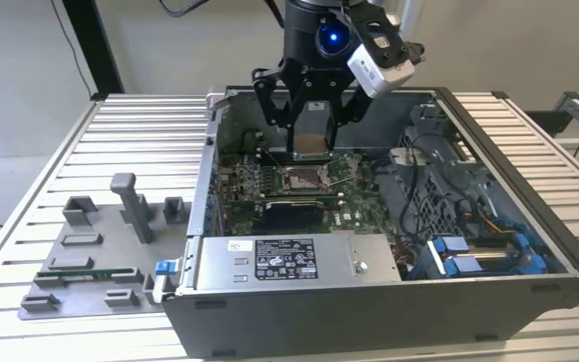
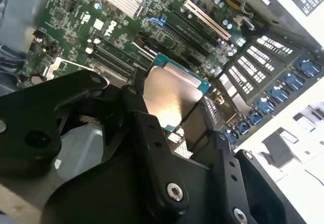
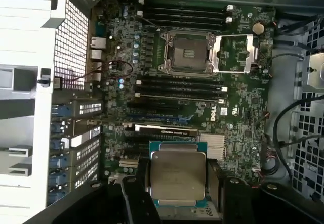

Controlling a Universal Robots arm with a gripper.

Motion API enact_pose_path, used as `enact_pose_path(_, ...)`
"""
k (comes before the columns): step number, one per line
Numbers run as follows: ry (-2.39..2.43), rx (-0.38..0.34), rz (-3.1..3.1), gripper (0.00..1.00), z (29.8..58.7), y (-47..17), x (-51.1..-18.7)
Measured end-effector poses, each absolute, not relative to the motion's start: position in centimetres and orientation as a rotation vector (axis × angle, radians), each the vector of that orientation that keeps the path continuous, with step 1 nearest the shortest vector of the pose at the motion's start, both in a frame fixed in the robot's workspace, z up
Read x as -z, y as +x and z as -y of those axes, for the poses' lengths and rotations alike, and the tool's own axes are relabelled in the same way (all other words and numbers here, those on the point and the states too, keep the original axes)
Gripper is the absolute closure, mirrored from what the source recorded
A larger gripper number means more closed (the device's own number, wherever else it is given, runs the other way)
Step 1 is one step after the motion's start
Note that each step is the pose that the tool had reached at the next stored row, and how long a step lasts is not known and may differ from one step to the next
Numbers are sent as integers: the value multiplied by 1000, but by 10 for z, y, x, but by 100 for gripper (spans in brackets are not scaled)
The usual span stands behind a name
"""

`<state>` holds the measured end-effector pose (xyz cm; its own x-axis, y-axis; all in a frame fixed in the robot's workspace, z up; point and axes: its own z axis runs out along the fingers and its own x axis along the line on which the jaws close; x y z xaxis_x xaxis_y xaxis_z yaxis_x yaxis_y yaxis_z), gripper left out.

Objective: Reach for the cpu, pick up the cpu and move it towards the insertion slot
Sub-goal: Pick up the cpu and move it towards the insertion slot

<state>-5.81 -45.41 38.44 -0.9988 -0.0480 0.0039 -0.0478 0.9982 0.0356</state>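
CPU held above the open computer case, short of the socket.

The pincer point(image 3: 177, 183) is clamped on the cpu point(image 3: 178, 176), silvery face showing in both wrist views, one black finger point(image 2: 152, 148) against each side edge. In the exterior view the chip hangs at 12 o'clock from the insertion slot point(image 1: 304, 178), apart from it, above the green motherboard point(image 1: 355, 215). Farther out, grey fixture blocks point(image 1: 99, 249) sit on the slatted worktop point(image 1: 148, 121) at 9 o'clock.
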Motion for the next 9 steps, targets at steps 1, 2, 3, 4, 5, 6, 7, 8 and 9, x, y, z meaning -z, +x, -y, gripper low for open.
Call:
enact_pose_path(1, 74, 56, 3135, 100, 454, -55, -384)
enact_pose_path(2, 73, 56, 3135, 100, 454, -52, -384)
enact_pose_path(3, 70, 56, 3136, 100, 454, -51, -384)
enact_pose_path(4, 66, 56, 3136, 100, 454, -49, -384)
enact_pose_path(5, 62, 56, 3136, 100, 454, -47, -384)
enact_pose_path(6, 58, 56, 3136, 100, 454, -46, -384)
enact_pose_path(7, 54, 56, 3136, 100, 454, -45, -384)
enact_pose_path(8, 50, 56, 3136, 100, 454, -44, -384)
enact_pose_path(9, 49, 55, 3136, 100, 454, -44, -384)
